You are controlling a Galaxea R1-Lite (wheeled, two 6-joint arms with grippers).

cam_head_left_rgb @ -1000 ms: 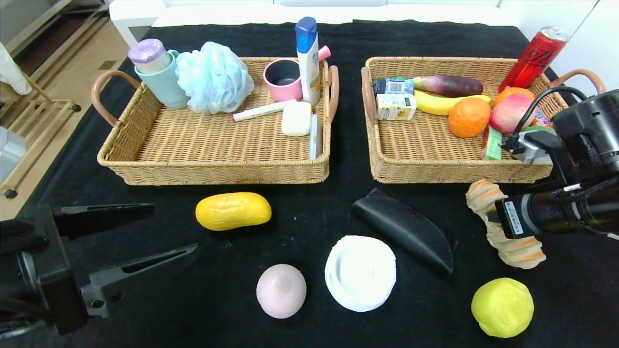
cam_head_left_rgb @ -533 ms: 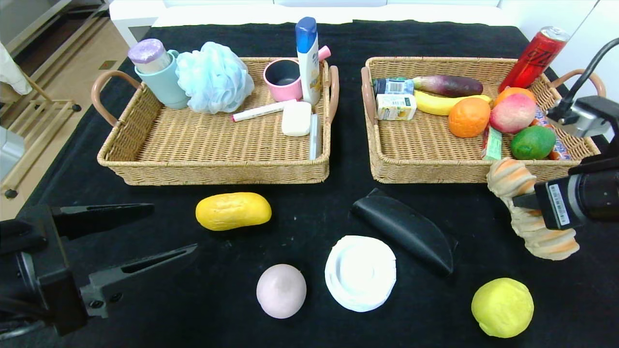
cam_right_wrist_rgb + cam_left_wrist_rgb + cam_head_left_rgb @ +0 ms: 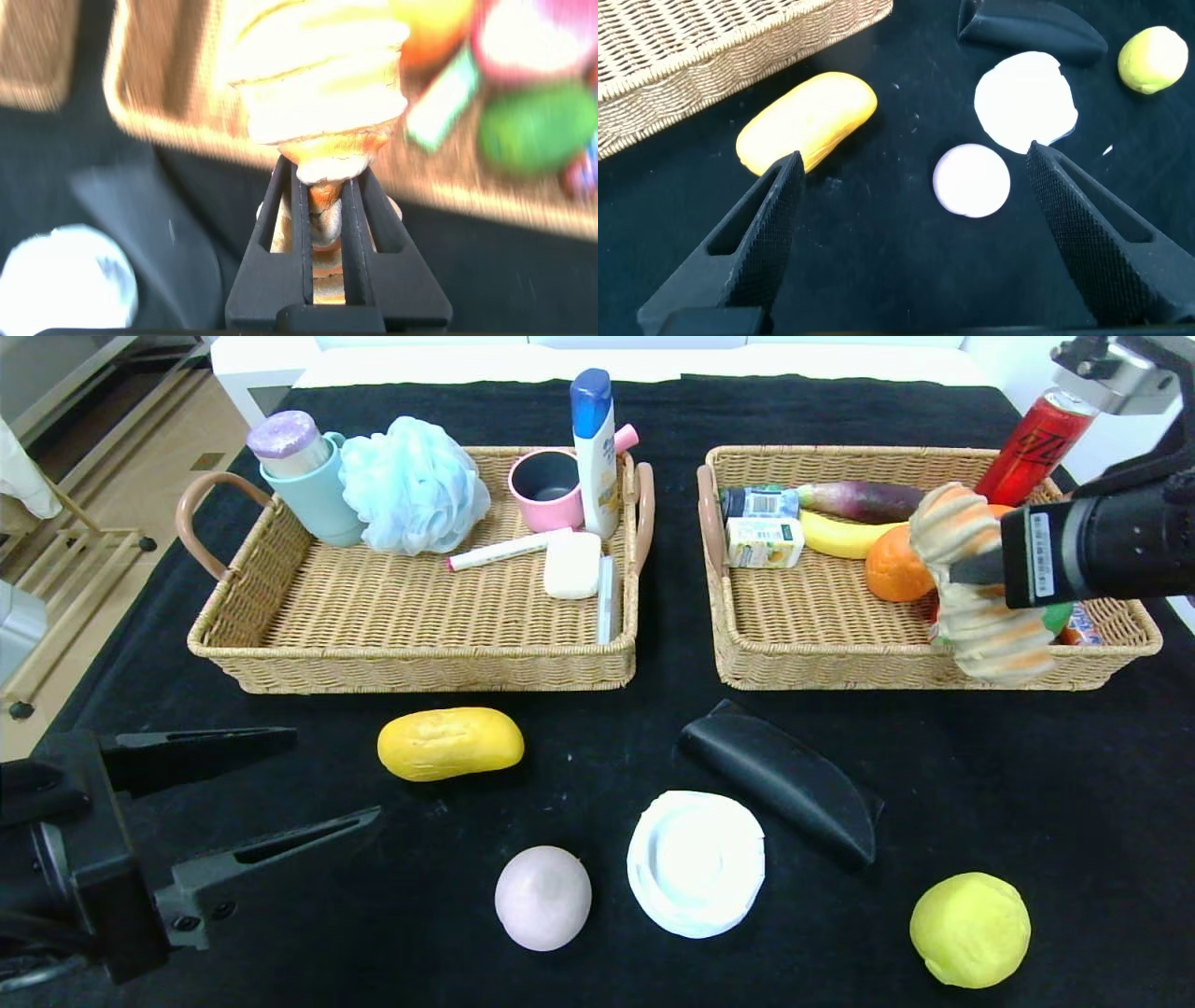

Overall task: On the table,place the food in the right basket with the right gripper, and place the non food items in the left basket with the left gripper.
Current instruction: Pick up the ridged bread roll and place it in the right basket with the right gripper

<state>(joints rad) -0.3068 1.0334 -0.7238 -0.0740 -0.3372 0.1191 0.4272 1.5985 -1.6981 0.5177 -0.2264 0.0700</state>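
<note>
My right gripper is shut on the tan-and-orange twisted roll, holding it in the air over the front right part of the right basket. On the black table lie the yellow loaf, pinkish bun, yellow-green ball, white ridged tub and black pouch. My left gripper hovers open at the front left, empty, in front of the left basket.
The left basket holds a teal cup, a blue bath sponge, a shampoo bottle, a pink mug and soap. The right basket holds a banana, an orange, cartons and a red can. The table's left edge drops to the floor.
The right gripper has carried the twisted roll up from the table in front of the right basket to above that basket's front right. The left arm has not moved.
</note>
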